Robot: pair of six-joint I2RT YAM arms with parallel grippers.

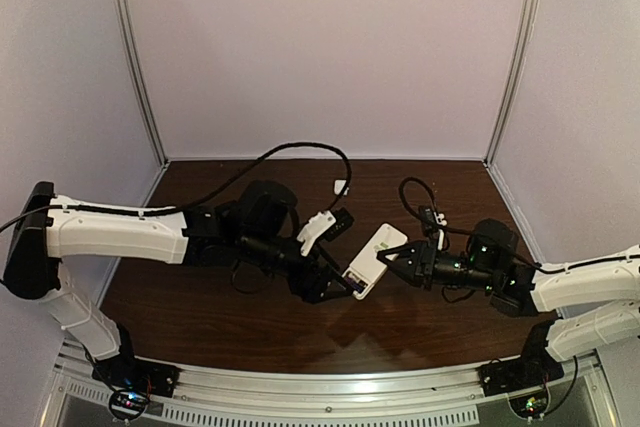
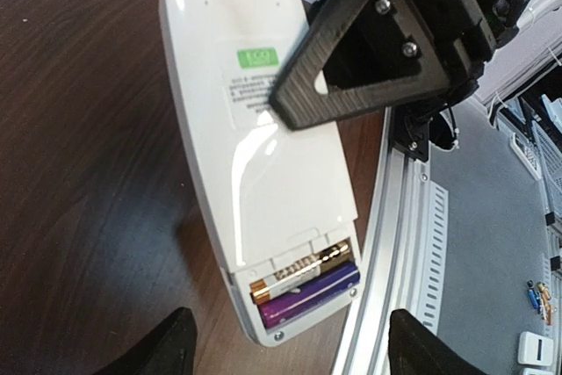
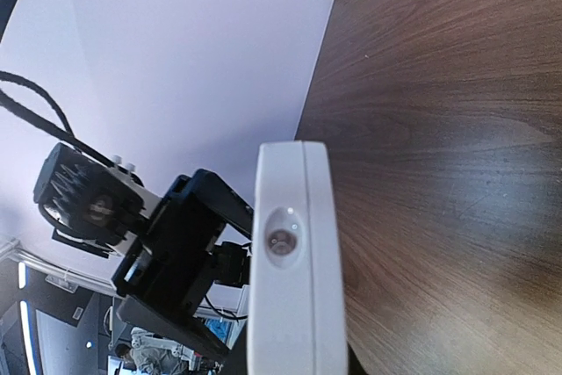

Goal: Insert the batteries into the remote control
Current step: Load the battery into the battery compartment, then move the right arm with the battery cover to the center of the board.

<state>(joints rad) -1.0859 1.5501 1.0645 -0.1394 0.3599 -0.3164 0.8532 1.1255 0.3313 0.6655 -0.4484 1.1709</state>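
Two batteries (image 2: 307, 292) at remote control's (image 2: 263, 173) open end

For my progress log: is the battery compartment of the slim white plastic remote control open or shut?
Open: on the remote control the compartment has no cover, and two slim cylindrical batteries, gold and purple, lie exposed inside.

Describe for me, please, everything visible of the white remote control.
The slim white plastic remote control is held back-up, a green label near its far end. At its uncovered near end two slim batteries, one gold, one purple, lie side by side. The right claw clamps its long edge, a black finger on the back; the open left claw flanks the battery end without touching.
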